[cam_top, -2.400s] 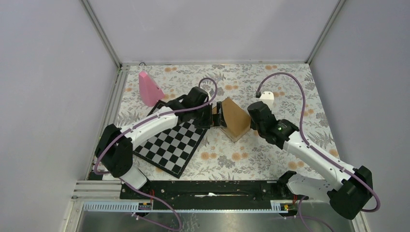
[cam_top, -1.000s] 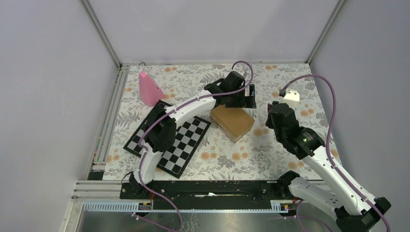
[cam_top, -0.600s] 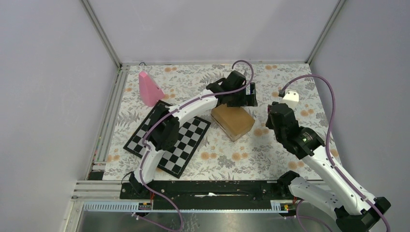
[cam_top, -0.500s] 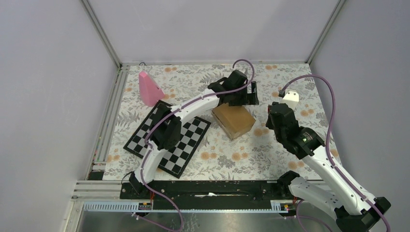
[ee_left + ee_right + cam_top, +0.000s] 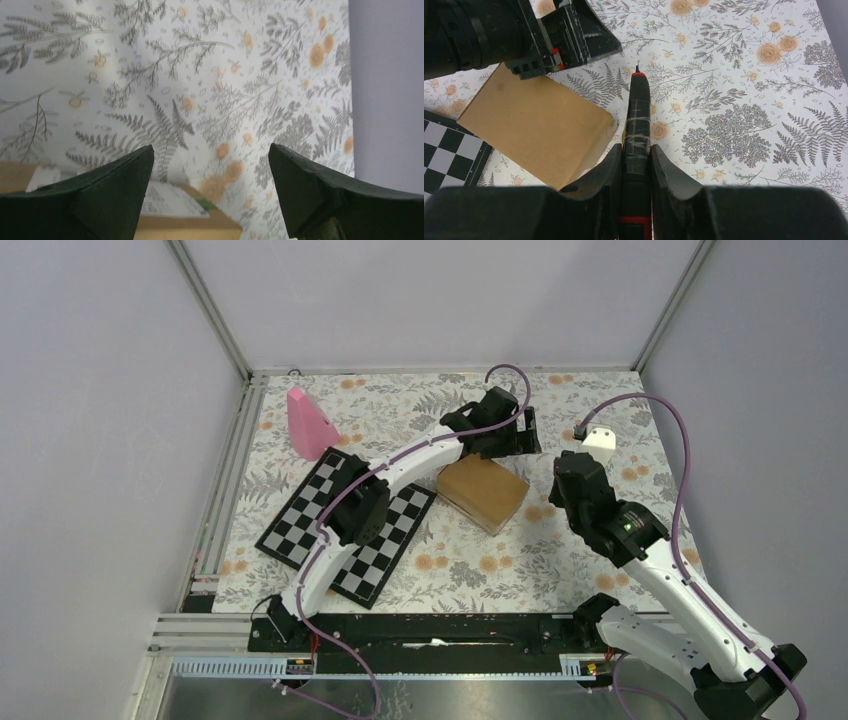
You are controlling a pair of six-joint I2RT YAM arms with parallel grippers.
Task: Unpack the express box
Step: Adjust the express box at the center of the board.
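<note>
The express box (image 5: 483, 491), a small brown carton, lies flat on the floral cloth in the middle of the table. My left gripper (image 5: 521, 433) hovers just beyond its far edge, open wide and holding nothing. In the left wrist view the box's (image 5: 186, 223) corner with a white label and a green mark shows low between the fingers (image 5: 112, 190). My right gripper (image 5: 635, 149) is shut on a black pen-like tool (image 5: 637, 115) with a red tip. The tool points past the box's (image 5: 536, 125) right corner and stands apart from it.
A chessboard (image 5: 352, 527) lies left of the box under the left arm. A pink cone (image 5: 309, 423) stands at the back left. Grey walls close in the table on three sides. In the right wrist view the left gripper (image 5: 555, 37) hangs over the box's far edge.
The box, tilted on edge between the grippers earlier, now lies flat. My left gripper has moved to its far side and crept right. The right arm has drawn back to the right.
</note>
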